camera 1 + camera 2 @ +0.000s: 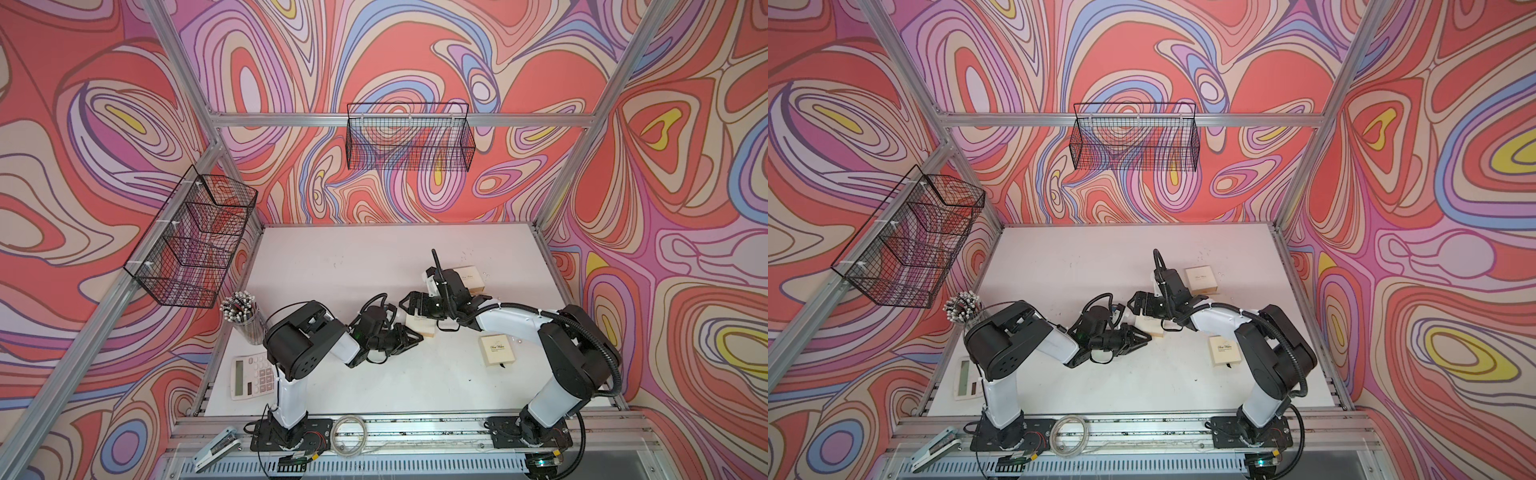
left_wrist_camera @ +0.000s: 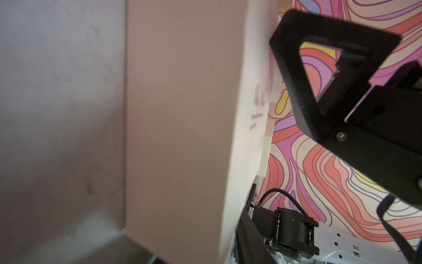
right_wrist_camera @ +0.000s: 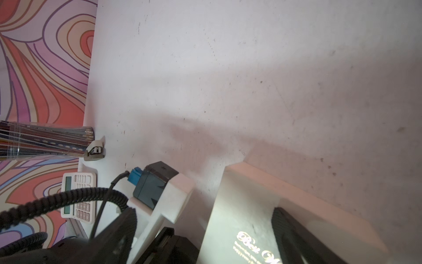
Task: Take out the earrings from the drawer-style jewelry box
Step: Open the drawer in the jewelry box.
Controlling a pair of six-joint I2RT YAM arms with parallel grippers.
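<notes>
A cream, gold-lettered jewelry box (image 1: 424, 328) is seen flat in the middle of the tabletop (image 1: 353, 266), and tiny pale earrings (image 1: 485, 273) are glimpsed as specks farther back.

white-shelled arms (image 1: 511, 322) carry black joints (image 1: 291, 340), a ribbed cable (image 3: 68, 193), a black left end effector (image 1: 417, 338).

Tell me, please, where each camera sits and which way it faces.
Both top views: high above the robot's bases, looking down towards the back wall; whole left arm and right arm show, left claw and right claw meeting at the middle box.
Left wrist: on the left arm, facing that box's side wall; one finger shows.
Right wrist: on the right arm, facing across the table towards the calculator; two fingers show.
Shared: both wrist views show the same box.
</notes>
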